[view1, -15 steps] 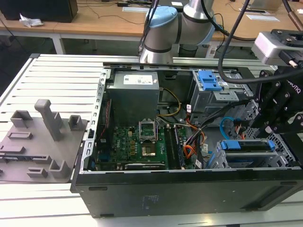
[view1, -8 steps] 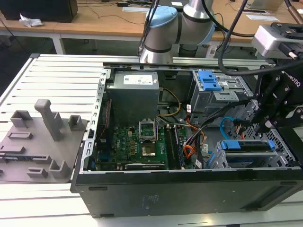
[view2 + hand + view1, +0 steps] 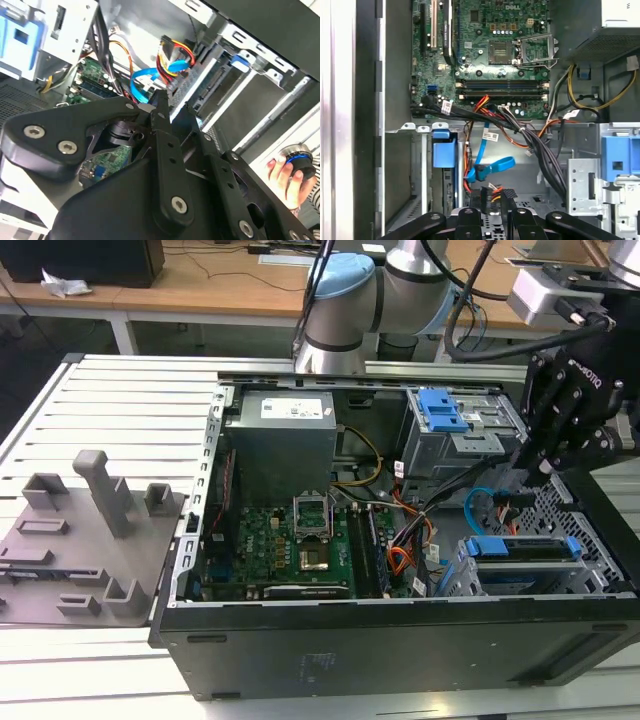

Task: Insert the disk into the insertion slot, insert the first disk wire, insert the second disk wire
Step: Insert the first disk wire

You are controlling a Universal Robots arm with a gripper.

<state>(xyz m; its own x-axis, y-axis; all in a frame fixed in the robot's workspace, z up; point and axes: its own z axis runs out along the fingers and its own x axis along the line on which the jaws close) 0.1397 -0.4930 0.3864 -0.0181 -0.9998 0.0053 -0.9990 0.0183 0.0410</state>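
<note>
In the exterior view a grey fixture lies left of the open case, with the motherboard mid-case. At the right the disk sits in the insertion slot. The gripper hangs just above it, near the looped second disk wire. The second wrist view adds a person's hand outside the case. In the first wrist view the red-and-yellow wire bundle ends right at the gripper; clamped or apart, I cannot tell

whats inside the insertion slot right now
The disk sits in the insertion slot, with its blue carrier edge showing. The cage walls cover most of the drive body.
</note>
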